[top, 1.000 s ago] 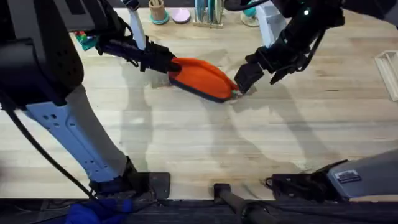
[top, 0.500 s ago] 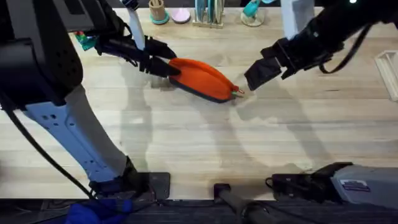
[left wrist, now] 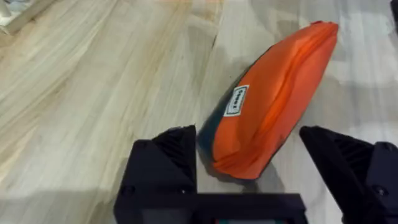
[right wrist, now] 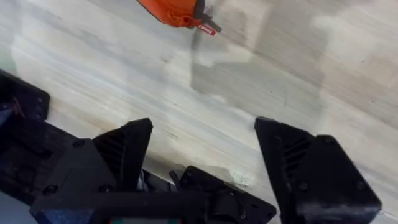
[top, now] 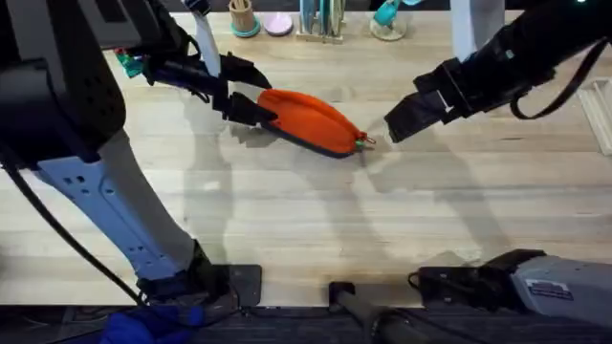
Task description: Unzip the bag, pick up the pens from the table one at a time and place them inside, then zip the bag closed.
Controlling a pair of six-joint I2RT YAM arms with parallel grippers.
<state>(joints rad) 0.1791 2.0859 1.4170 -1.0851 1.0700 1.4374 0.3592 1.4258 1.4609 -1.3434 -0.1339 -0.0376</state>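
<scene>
Pouch of orange fabric with a dark lower edge (top: 311, 120) lay zipped on the pale wooden surface (top: 287, 210), between the open, empty left end effector (left wrist: 249, 165) straddling one end, having just let go of it, and the open right end effector (right wrist: 205, 146) near its red zipper pull (right wrist: 208, 29).

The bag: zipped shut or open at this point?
Shut, as far as shows. The bag lies with no gap along its top seam, its red pull at the end. Both grippers are open, off it.

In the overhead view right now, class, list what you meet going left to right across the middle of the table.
Left arm's black two-finger gripper → orange fabric pencil pouch with dark lower edge → its small red zipper pull → right arm's black gripper.
</scene>
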